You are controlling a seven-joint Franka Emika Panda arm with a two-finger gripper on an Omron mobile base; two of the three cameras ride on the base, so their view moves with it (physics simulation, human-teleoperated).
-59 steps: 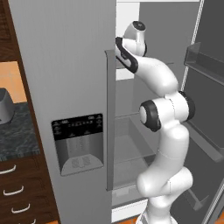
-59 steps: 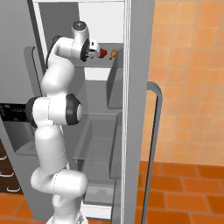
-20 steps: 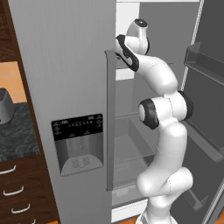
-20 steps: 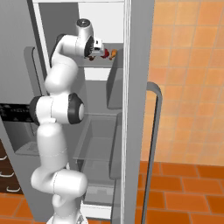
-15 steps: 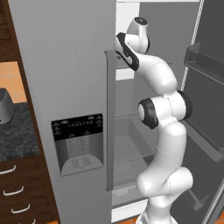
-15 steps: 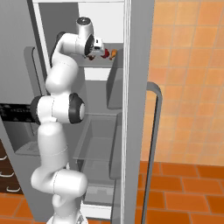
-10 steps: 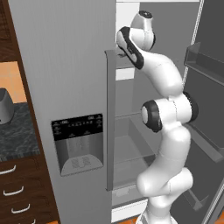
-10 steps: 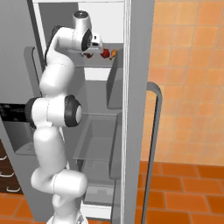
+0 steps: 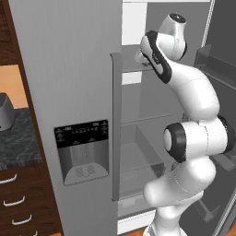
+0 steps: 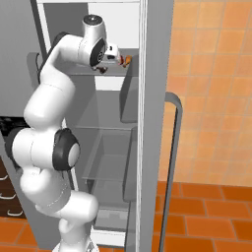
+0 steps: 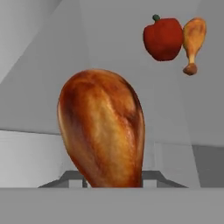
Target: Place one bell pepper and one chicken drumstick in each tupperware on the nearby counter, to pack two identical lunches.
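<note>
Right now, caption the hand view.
Glossy orange-brown chicken drumstick close before the camera; red bell pepper beside a second drumstick behind.

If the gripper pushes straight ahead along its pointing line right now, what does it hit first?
The chicken drumstick sits right at the gripper, its meaty end looming close ahead. It is most likely first, or already between the fingers; the contact is hidden.

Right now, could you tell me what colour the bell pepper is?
Glossy red with a green stem; the bell pepper shows best in the hand view.
</note>
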